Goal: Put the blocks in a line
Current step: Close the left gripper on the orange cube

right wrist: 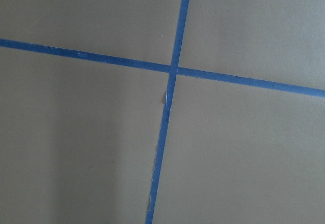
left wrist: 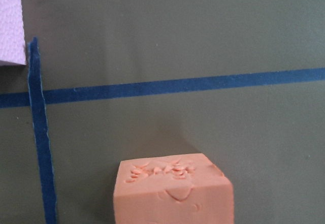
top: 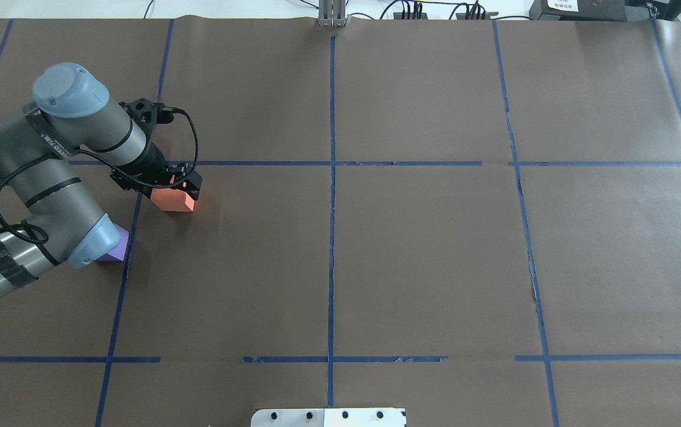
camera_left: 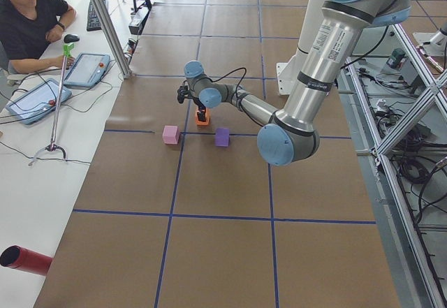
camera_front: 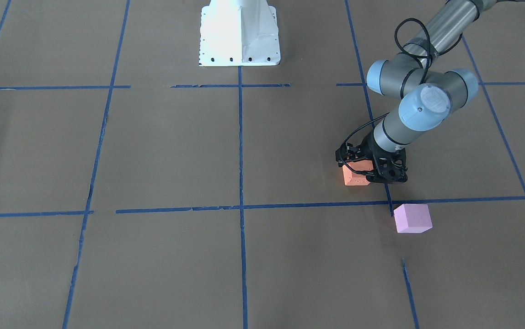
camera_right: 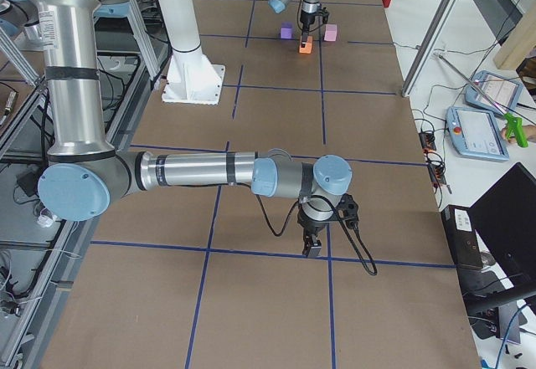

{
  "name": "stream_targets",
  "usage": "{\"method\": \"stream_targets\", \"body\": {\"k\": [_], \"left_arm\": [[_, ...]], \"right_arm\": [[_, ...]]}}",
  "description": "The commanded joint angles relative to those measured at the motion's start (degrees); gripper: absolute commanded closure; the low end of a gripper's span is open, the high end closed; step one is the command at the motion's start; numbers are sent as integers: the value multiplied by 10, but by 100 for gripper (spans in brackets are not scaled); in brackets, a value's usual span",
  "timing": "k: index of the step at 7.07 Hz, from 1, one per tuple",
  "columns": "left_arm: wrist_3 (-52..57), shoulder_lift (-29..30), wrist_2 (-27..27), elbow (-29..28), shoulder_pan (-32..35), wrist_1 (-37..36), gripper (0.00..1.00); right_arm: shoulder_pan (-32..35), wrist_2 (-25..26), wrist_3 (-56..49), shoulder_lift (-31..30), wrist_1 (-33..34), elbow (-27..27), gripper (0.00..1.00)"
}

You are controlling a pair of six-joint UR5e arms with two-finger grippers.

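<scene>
- My left gripper (top: 169, 191) is down over the orange block (top: 173, 203); I cannot tell whether its fingers pinch it or only flank it.
- The orange block is a cube, so it has no long axis; in the left wrist view its far top edge runs nearly parallel to the cross tape line (left wrist: 177, 86), and that top face is dented.
- In the overhead view it is at the left of the table (top: 435, 267), just right of a lengthwise tape line and just on the near side of a cross line.
- The purple block (top: 117, 250) lies nearer and further left, on that lengthwise line, half hidden under the left arm (top: 50, 196).
- The pink block (camera_front: 412, 218) shows in the front-facing view, just beside a tape crossing and lined up with the grid; it is apart from the orange block.
- From the left end, pink and purple stand apart side by side; orange lies just beyond the gap between them, across the tape.
- To the right of the orange block, the brown paper runs across the table; all three blocks sit well inside the table edges.
- My right gripper (camera_right: 311, 248) hangs low beside a tape crossing at the table's right end, well apart from the blocks; I cannot tell whether it is spread or closed.
</scene>
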State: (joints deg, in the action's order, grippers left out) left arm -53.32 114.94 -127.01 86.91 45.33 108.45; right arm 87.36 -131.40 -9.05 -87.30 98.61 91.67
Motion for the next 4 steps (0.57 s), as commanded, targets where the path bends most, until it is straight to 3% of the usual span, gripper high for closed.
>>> {"method": "stream_targets", "body": {"k": [1, 2, 4], "left_arm": [[-3, 0, 2, -1, -3, 1, 1], [-4, 1, 9, 0, -3, 1, 6], [-6, 1, 9, 0, -3, -1, 65]], "right_arm": [[0, 0, 0, -1, 0, 0, 0], [0, 0, 0, -1, 0, 0, 0], [0, 0, 0, -1, 0, 0, 0]]}}
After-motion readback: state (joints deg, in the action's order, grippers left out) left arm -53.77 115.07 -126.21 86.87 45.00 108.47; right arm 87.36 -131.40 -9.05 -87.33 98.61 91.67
